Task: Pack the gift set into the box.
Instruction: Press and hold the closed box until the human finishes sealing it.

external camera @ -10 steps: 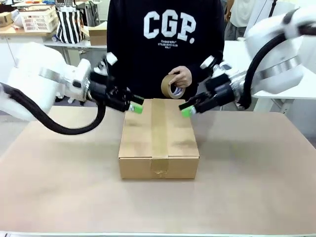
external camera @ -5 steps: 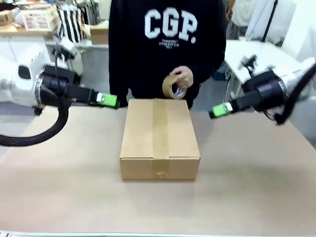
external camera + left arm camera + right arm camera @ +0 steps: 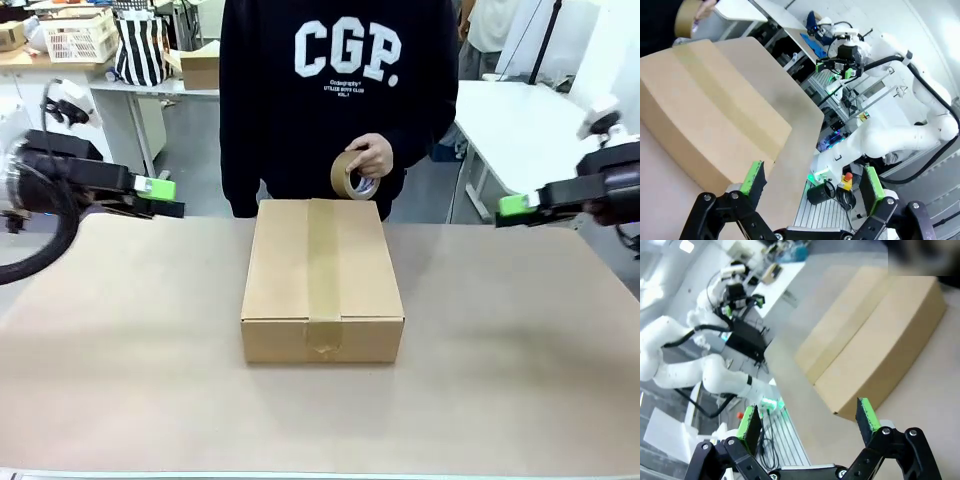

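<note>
The box (image 3: pixel 322 280) lies shut in the middle of the table, with a brown tape strip (image 3: pixel 324 262) along its top seam. The gift set is out of view. A person behind the box holds a roll of brown tape (image 3: pixel 352 176) over its far edge. My left gripper (image 3: pixel 160 197) hovers far to the box's left, above the table's back edge. My right gripper (image 3: pixel 516 207) hovers far to the box's right. Both are open and hold nothing. The left wrist view has the open left gripper (image 3: pixel 812 180) and the box (image 3: pixel 705 117). The right wrist view has the open right gripper (image 3: pixel 807 420) and the box (image 3: pixel 870 350).
The brown table surface (image 3: pixel 130 360) is bare around the box. A white table (image 3: pixel 510 130) stands behind at the right. Shelves with baskets (image 3: pixel 80 38) and a striped bag (image 3: pixel 140 50) stand at the back left.
Both grippers have drawn back from the box's far corners, the left one to the left and the right one to the right. The box and the hand with the tape roll stay put.
</note>
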Robot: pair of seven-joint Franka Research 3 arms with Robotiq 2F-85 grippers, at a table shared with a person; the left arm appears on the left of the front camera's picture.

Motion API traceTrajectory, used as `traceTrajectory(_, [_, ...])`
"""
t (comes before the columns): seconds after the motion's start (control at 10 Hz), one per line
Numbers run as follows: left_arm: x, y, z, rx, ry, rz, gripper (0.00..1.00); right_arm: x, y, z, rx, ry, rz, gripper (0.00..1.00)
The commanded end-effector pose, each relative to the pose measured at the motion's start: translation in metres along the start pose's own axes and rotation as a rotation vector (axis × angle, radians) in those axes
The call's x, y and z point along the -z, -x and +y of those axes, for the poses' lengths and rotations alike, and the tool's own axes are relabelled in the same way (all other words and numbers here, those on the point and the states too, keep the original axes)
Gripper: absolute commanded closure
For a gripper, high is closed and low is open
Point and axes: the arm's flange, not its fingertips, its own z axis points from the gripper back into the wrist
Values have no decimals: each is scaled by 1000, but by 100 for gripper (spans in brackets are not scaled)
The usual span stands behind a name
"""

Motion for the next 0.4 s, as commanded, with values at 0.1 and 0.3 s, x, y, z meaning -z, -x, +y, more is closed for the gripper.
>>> traceTrajectory(0.1, [13, -5, -7, 19, -10, -1, 0, 14, 0, 6, -13, -28, 17, 0])
traceTrajectory(0.3, [13, -5, -7, 19, -10, -1, 0, 14, 0, 6, -13, -28, 17, 0])
